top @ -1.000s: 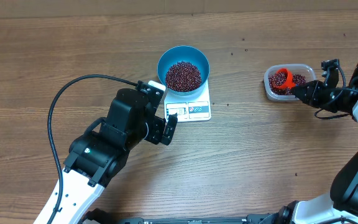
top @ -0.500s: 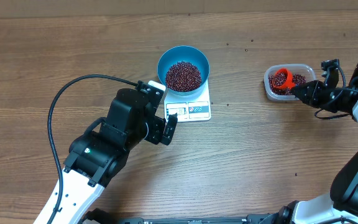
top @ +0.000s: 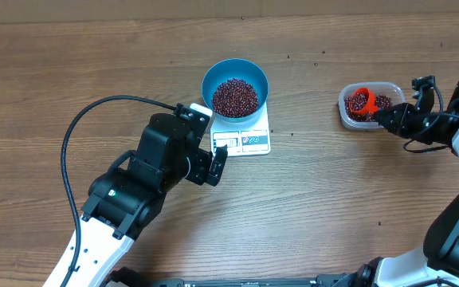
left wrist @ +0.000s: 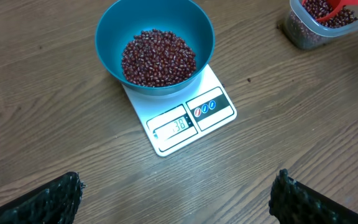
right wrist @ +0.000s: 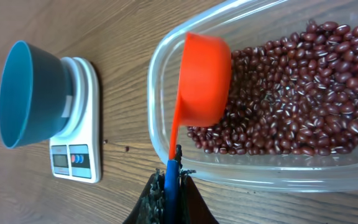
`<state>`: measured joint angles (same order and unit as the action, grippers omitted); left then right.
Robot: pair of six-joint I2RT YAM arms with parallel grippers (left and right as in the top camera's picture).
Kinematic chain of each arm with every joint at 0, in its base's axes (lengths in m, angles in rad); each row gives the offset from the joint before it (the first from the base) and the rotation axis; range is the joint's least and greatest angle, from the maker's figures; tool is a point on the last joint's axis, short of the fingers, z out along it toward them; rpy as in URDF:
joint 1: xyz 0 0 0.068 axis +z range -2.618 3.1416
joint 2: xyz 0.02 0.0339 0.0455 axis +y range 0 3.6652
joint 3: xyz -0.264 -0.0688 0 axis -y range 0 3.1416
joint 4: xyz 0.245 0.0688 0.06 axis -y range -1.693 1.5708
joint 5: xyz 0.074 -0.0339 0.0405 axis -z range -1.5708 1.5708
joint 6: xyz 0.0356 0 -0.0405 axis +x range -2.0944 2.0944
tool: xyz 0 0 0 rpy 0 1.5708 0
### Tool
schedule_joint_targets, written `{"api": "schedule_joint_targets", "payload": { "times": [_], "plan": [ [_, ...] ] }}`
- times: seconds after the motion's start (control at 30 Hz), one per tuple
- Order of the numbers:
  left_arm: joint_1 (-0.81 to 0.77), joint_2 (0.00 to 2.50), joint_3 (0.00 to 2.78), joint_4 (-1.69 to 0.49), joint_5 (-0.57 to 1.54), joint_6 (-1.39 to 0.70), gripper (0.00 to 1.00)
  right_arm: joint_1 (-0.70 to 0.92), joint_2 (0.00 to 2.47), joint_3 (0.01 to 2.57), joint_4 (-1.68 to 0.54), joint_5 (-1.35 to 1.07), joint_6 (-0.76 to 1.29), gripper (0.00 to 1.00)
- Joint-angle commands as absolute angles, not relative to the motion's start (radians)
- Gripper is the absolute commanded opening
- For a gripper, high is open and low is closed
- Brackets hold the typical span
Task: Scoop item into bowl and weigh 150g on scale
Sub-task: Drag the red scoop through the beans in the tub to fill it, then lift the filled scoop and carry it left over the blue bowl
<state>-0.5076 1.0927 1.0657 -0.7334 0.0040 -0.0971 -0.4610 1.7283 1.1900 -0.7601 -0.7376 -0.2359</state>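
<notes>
Scale [left wrist: 188, 119] digits blurry — right gripper [right wrist: 169, 185] clamps scoop [right wrist: 205, 78], handle end hidden.

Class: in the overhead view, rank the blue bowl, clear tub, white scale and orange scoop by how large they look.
1. blue bowl and clear tub: about alike; the bowl sits raised, nearer the camera, so unranked.
2. white scale: partly hidden under the bowl, so unsure.
3. orange scoop: plainly smallest.

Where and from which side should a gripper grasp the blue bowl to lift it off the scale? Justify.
Probably the rim of the blue bowl, from above, one finger inside, one outside: it flares too wide to span, and the beans leave the upper wall bare.
</notes>
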Motion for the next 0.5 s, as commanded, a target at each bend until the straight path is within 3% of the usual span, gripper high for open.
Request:
{"api": "schedule_joint_targets", "payload": {
  "times": [0.0,0.47],
  "plan": [
    [-0.501,1.092,1.059,-0.733,-0.004,-0.089,1.0,-0.499,1.732,1.197,-0.754,-0.821,-0.239,0.04],
    [-0.501,1.092,1.059,-0.733,-0.004,-0.089,1.0,-0.603,1.732,1.197,-0.757,-1.144,-0.239,0.04]
  ]
}}
